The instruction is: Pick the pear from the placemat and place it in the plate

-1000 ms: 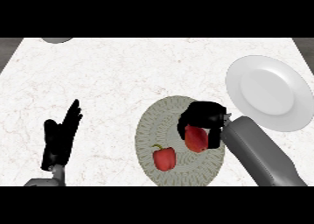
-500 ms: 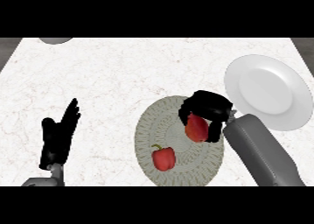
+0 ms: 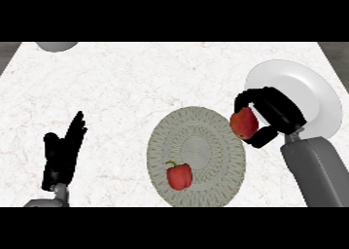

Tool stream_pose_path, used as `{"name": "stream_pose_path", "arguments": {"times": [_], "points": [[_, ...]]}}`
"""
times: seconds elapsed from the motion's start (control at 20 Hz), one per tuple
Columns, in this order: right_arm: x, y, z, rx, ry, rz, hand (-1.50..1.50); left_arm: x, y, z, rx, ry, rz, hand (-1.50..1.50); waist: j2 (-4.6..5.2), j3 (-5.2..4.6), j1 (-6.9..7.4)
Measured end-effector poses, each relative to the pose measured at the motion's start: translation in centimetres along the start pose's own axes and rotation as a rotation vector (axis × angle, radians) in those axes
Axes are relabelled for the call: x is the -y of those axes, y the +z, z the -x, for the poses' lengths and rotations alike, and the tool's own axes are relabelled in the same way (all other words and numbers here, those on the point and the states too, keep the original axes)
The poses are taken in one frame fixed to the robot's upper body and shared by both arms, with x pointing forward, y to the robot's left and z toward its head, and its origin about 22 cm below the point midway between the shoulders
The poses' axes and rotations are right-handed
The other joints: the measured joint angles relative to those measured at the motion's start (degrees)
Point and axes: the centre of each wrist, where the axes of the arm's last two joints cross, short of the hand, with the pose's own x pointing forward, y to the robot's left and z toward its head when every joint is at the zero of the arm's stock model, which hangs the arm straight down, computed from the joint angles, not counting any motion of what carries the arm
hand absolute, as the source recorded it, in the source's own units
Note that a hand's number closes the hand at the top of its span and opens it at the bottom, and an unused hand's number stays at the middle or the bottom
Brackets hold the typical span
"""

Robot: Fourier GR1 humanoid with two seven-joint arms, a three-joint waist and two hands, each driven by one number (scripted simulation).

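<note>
— Between the placemat [image 3: 198,155] and the plate [image 3: 309,95], the right hand [image 3: 270,114] is carrying the pear [image 3: 243,123], fingers and thumb curling round it; the fruit is showing red at the placemat's right edge, just short of the plate's left rim.

— How is it likely handling?

— I am judging it light and fairly stiff, with a smooth skin that could be slipping if the hold is sitting only on the narrow neck. Wrapping the widest part of the body, as the hand seems to be doing, is looking like the safer place. It could bruise, so setting it down gently on the plate is advisable.

— Anything else lying near the placemat?

— A red bell pepper [image 3: 179,175] is lying on the placemat's lower part. The left hand [image 3: 62,153] is resting open, fingers up, well to the left of the placemat on the tabletop [image 3: 134,82].

— Any labels or writing?

— None that I am seeing on any of the things.
</note>
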Motion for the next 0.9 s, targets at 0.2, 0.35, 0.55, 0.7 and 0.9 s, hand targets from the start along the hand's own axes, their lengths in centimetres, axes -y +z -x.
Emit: {"name": "stream_pose_path", "arguments": {"times": [0.2,0.35,0.55,0.7,0.9], "points": [[3.4,1.9,-0.2,-0.064,-0.015,0.211,1.5,0.0,-0.1,-0.3,-0.006,0.0,0.001,0.0,-0.1,0.01,-0.27],[5.5,3.4,-0.4,-0.127,-0.019,0.324,1.5,0.3,-0.1,-0.1,-0.005,0.003,0.009,0.0,0.03,-0.01,0.13],[7.9,4.7,0.4,-0.226,-0.043,0.397,1.5,0.8,-0.1,-0.4,0.003,-0.005,0.016,0.0,0.24,0.02,0.86],[8.9,4.9,1.8,-0.287,-0.049,0.42,1.5,0.7,-0.1,-0.9,0.01,-0.003,0.022,0.0,0.34,0.01,1.29],[9.5,4.3,4.7,-0.346,-0.054,0.43,1.5,0.9,0.1,-1.1,0.015,-0.006,0.028,0.0,0.48,0.03,1.73]]}}
